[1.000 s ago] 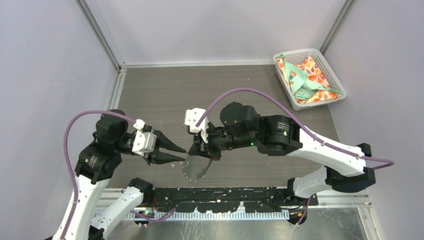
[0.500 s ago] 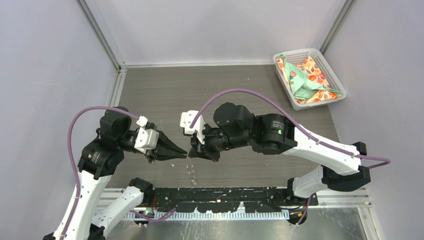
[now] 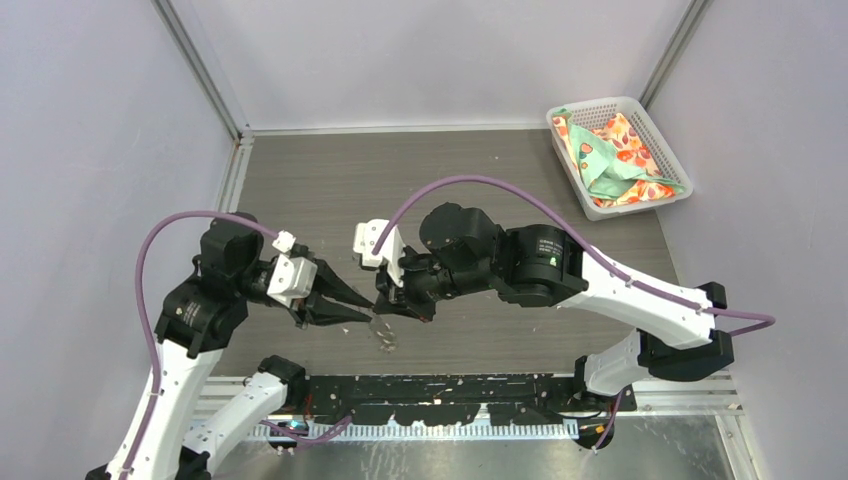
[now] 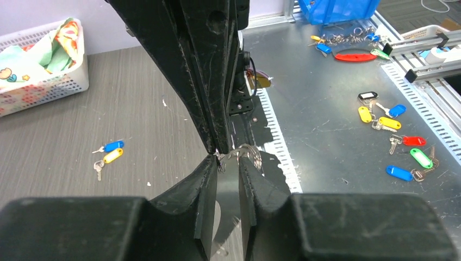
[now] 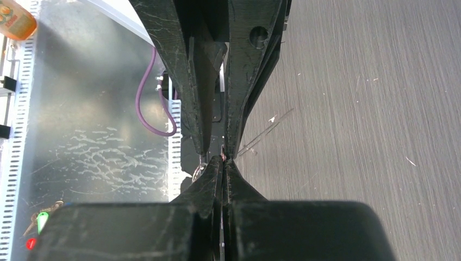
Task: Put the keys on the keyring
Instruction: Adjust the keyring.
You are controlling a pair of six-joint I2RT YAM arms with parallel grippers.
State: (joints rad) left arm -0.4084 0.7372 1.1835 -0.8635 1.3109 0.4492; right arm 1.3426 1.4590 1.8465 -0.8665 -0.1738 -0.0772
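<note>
Above the near part of the grey wood-grain worktop, we saw the two black end effectors meet tip to tip. The right end effector had its fingers pressed together on the small metal fitting of the thin grey keyring, held clear of the worktop between the two arms. The rest of the loop showed in the overhead view only as a faint glint below the tips. The left end effector faced it with its fingers a narrow gap apart. The fitting sat just beyond their tips, and we could see nothing clamped between them. The two small keys lay flat on the worktop, side by side and well apart from both end effectors: the blue-headed key and the yellow-headed key, silver blades pointing toward the same side. At the far right corner sat a white plastic basket holding a crumpled patterned cloth. We also noted loose coloured key tags on the bare metal surface past the worktop's edge.
</note>
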